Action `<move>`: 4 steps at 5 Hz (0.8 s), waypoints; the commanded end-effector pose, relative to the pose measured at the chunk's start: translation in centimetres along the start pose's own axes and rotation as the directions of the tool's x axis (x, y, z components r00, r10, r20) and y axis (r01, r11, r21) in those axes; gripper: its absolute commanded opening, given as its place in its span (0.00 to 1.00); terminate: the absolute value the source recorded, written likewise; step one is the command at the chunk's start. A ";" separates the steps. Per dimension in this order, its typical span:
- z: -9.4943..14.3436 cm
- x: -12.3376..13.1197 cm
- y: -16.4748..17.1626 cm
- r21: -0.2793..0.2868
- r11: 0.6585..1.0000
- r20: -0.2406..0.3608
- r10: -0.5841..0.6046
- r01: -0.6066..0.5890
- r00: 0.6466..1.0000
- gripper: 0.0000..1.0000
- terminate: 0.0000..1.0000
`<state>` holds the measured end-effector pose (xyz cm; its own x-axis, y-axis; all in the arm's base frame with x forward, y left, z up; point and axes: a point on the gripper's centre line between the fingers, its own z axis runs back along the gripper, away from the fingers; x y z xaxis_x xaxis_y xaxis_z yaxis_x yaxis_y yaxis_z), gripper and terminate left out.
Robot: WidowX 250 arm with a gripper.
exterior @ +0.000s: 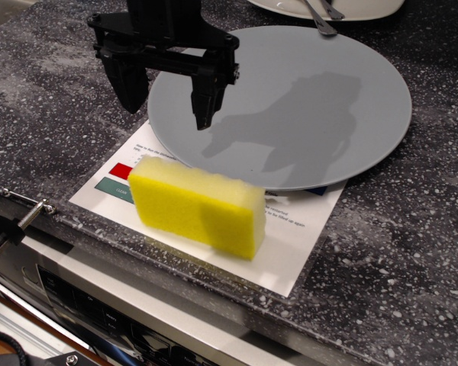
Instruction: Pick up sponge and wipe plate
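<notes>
The yellow sponge (197, 206) stands on its long narrow edge on a white printed sheet (290, 252) near the counter's front edge. The blue-grey plate (305, 107) sits just behind it, overlapping the sheet, plain and bare. My black gripper (168, 103) hangs above the plate's left edge, behind and above the sponge. Its two fingers (204, 99) are spread apart with nothing between them. It is not touching the sponge.
A white dish with metal cutlery (328, 9) stands at the back edge. The dark speckled counter (46, 99) surrounds everything. An appliance front with a metal clamp (30, 213) runs below the counter's front edge.
</notes>
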<state>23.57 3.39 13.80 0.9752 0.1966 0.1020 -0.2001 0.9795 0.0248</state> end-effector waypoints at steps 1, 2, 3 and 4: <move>0.0 0.0 0.0 0.000 1.000 0.000 0.000 0.000 1.000 1.00 0.00; 0.2 -0.9 1.1 -0.020 0.968 0.110 0.250 -0.250 0.962 1.00 0.00; 0.5 -1.2 1.6 -0.016 0.877 0.218 0.472 -0.480 0.854 1.00 0.00; 0.0 -1.0 1.5 -0.040 0.732 0.307 0.657 -0.681 0.688 1.00 0.00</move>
<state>22.19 4.57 13.10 0.4728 0.8040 0.3607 -0.8461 0.5286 -0.0690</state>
